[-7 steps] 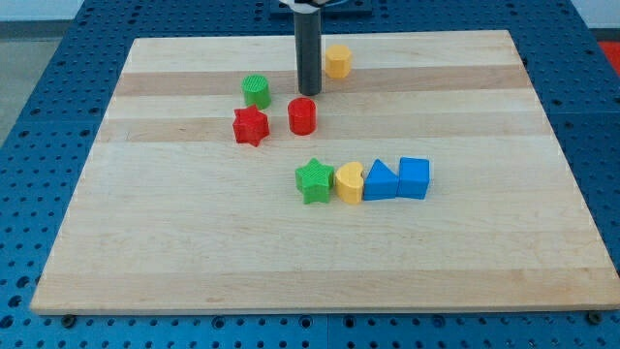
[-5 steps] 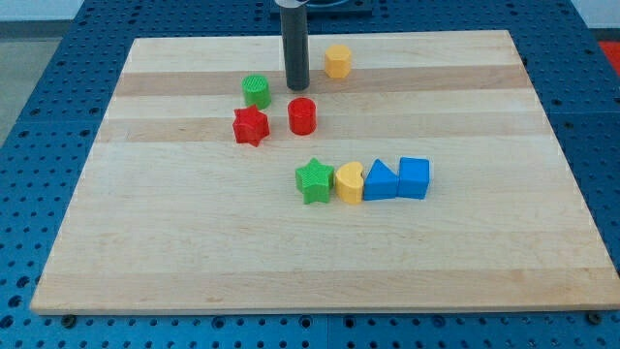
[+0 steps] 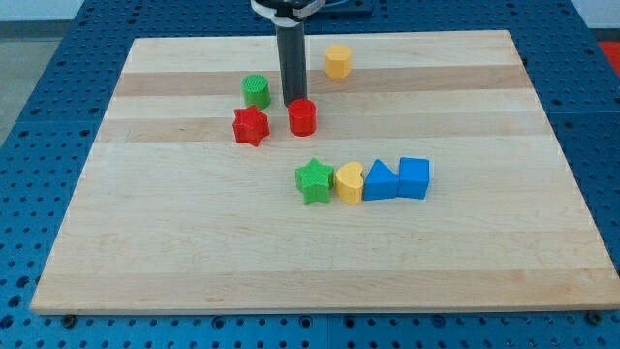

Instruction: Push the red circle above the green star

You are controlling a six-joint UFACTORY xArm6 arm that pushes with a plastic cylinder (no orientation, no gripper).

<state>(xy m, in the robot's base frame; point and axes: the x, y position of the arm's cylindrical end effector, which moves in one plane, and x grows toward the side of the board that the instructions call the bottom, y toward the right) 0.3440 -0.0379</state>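
Observation:
The red circle (image 3: 302, 116) is a short cylinder on the wooden board, left of centre. The green star (image 3: 314, 180) lies below it and slightly to the view's right, at the left end of a row of blocks. My tip (image 3: 292, 104) is at the red circle's upper left edge, touching or nearly touching it. The rod rises straight up from there.
A red star (image 3: 250, 126) sits left of the red circle, a green cylinder (image 3: 256, 91) above it. A yellow hexagon (image 3: 337, 61) is near the top. Right of the green star lie a yellow block (image 3: 350, 182), a blue triangle (image 3: 380, 181) and a blue cube (image 3: 414, 178).
My tip moved to the view's left and then level towards the view's bottom, from above the red circle's right side to its upper left edge. The blocks have not visibly moved.

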